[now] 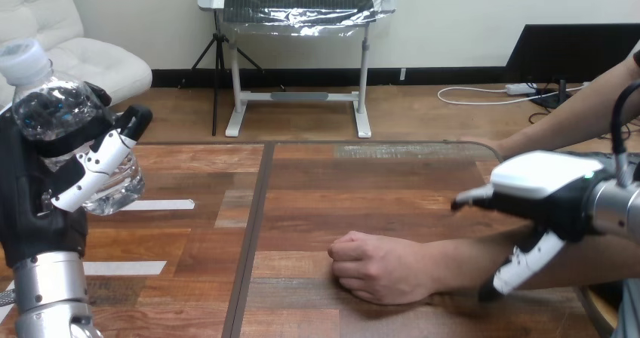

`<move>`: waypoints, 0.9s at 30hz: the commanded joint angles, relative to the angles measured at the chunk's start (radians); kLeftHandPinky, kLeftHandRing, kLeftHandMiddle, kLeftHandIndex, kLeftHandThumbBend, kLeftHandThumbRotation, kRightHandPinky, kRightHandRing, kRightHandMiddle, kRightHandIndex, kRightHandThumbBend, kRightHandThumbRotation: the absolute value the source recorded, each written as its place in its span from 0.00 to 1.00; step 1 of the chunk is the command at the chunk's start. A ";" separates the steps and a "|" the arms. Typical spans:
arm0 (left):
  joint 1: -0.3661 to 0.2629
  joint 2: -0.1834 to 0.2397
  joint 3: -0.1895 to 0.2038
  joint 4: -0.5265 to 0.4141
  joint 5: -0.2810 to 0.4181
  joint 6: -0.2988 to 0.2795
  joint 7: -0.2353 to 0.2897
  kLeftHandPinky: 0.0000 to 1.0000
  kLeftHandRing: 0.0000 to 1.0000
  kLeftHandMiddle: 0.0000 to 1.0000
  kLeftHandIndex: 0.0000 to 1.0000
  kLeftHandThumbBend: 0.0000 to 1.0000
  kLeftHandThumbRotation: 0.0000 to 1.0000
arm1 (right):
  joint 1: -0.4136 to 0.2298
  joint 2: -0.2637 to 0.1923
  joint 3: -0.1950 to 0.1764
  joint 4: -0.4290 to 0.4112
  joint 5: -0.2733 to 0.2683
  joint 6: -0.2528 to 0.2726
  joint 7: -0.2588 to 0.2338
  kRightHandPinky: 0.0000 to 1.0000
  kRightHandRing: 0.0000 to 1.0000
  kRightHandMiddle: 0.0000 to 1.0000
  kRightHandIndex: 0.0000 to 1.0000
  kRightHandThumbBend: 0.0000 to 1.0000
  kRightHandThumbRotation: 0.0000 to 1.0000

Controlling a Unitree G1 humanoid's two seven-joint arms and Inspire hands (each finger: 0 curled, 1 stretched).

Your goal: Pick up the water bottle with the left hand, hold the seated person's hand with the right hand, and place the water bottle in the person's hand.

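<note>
Left arm (47, 293) rises vertical from 7 o'clock. Left hand (34, 195) sits at 9 o'clock, up off the bench (355, 187). Its fingers (102, 161) are curled round the bottle (56, 112) in a full wrap. The bottle is near upright, cap leaning a bit toward 11 o'clock, base clear of the wood.

Right hand (547, 183) enters from 3 o'clock, back up, over the person's forearm (460, 259). Its fingers (472, 198) are stretched toward 9 o'clock and the thumb (521, 266) hangs toward 6 across the forearm's near side. Nothing is gripped; can't tell whether it touches.

Person's hand (381, 266) lies at 6 o'clock, a closed fist resting on the bench, just beside the thumb at its 9 o'clock.

Bare wood lies between bottle and fist, with tape strips (162, 204) below the left hand. The bench's far edge runs across at 12 o'clock. The bottle is well apart from the fist, at its 10 o'clock.
</note>
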 commanded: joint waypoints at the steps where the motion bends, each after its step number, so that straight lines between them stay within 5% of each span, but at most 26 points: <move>1: -0.056 0.000 -0.014 -0.036 -0.002 -0.014 0.000 0.20 0.26 0.32 0.38 0.48 0.00 | -0.075 -0.015 -0.060 -0.027 0.020 0.012 -0.034 0.93 0.93 0.93 0.93 1.00 0.67; 10: -0.053 0.002 -0.016 -0.035 -0.001 -0.015 -0.005 0.20 0.26 0.32 0.38 0.49 0.00 | -0.083 0.004 -0.090 -0.053 0.045 0.052 -0.042 0.91 0.93 0.93 0.92 1.00 0.65; 27: -0.049 -0.004 -0.022 -0.037 -0.004 -0.014 -0.011 0.21 0.26 0.32 0.39 0.50 0.00 | -0.063 0.033 -0.094 -0.109 0.013 0.031 -0.178 0.89 0.88 0.89 0.89 1.00 0.67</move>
